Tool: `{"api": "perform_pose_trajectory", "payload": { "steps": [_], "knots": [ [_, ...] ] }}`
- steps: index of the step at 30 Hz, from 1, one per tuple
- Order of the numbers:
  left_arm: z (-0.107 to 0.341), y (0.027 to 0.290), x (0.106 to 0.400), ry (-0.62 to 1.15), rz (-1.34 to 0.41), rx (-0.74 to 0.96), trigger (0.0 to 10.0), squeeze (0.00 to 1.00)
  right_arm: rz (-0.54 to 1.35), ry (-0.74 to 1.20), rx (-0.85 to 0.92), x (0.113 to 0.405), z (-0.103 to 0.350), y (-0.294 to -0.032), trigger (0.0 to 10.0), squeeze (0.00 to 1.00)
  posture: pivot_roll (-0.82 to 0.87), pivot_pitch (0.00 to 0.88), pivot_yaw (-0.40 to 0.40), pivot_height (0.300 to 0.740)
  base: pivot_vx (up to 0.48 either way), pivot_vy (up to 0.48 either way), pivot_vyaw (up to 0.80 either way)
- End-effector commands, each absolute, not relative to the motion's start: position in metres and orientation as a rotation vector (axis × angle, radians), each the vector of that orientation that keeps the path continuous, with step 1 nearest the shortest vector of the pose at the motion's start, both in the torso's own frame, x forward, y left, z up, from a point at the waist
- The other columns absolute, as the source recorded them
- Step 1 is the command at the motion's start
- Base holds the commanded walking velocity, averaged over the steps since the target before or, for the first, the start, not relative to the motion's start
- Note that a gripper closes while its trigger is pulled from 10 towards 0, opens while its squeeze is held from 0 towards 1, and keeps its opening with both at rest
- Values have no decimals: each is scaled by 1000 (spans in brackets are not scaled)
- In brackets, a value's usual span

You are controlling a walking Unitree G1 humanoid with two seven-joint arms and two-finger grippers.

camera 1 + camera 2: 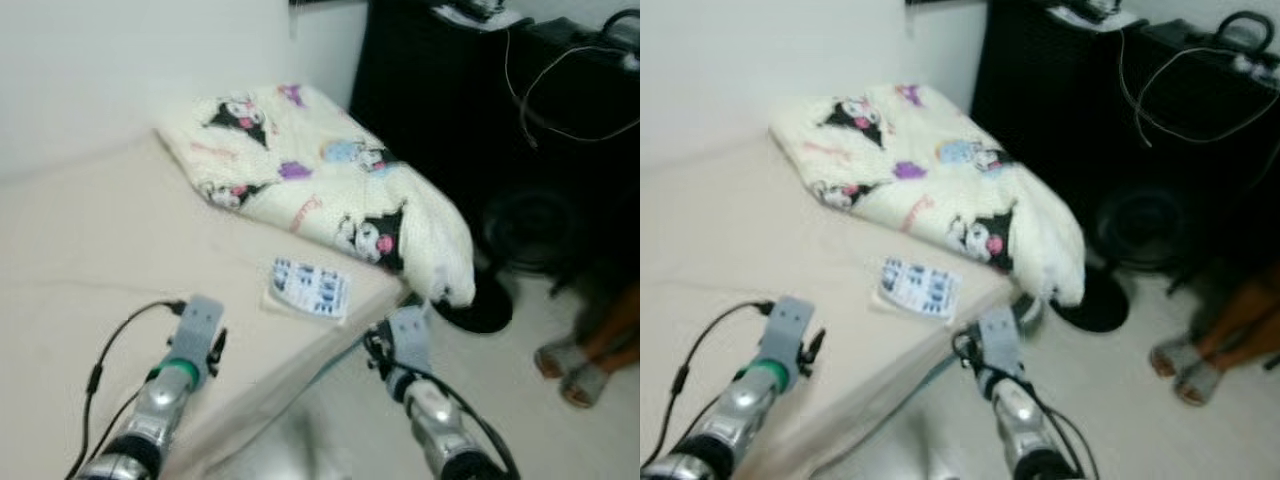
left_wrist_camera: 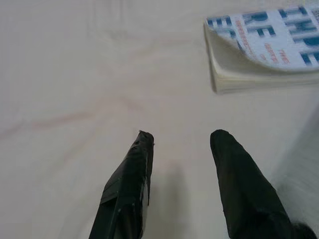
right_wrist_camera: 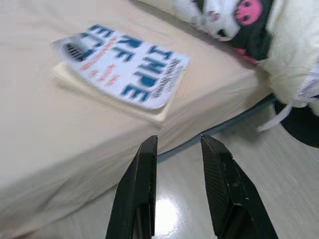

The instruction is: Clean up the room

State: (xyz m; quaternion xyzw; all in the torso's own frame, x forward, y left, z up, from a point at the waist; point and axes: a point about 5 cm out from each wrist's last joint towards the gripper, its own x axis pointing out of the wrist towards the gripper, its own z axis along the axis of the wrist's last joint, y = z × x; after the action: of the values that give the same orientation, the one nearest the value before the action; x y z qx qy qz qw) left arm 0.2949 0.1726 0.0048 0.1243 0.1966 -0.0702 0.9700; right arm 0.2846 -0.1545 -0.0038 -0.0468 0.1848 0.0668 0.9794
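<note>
The bed (image 1: 80, 250), cream-sheeted and set against the wall, is taking up most of the scene and is carrying everything the tidying appears to concern. A folded cartoon-print blanket (image 1: 320, 190) is lying diagonally across the far corner of the bed, its lower end spilling over the mattress edge toward the floor, which suggests it was dropped there rather than laid out. Beside the bed a black fan base (image 1: 490, 305) is standing on the pale floor, and a person's sandalled feet (image 1: 585, 365) are showing at the far right. A paperback book (image 1: 308, 288), blue lettering on a white cover, is lying flat near the bed's corner, just beside the blanket; it is probably the next item to collect. The left end effector (image 2: 179, 142) is hovering over bare sheet near the book, fingers apart and empty. The right end effector (image 3: 178, 142) is hanging off the bed's edge above the floor, likewise spread and empty, pointing toward the book.
</note>
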Motion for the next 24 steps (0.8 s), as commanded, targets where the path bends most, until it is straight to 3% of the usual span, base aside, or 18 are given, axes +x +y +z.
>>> {"api": "perform_pose_trajectory", "payload": {
  "steps": [1,24],
  "knots": [
    [0,167,290,413,-171,245,10000,0,113,400,-95,279,-9,-160,10000,0,-9,5,28,740,0,0,0],
    [3,162,294,392,-192,249,10000,0,123,401,-96,279,-10,-159,10000,0,-13,0,29,740,0,0,0]
  ]
}}
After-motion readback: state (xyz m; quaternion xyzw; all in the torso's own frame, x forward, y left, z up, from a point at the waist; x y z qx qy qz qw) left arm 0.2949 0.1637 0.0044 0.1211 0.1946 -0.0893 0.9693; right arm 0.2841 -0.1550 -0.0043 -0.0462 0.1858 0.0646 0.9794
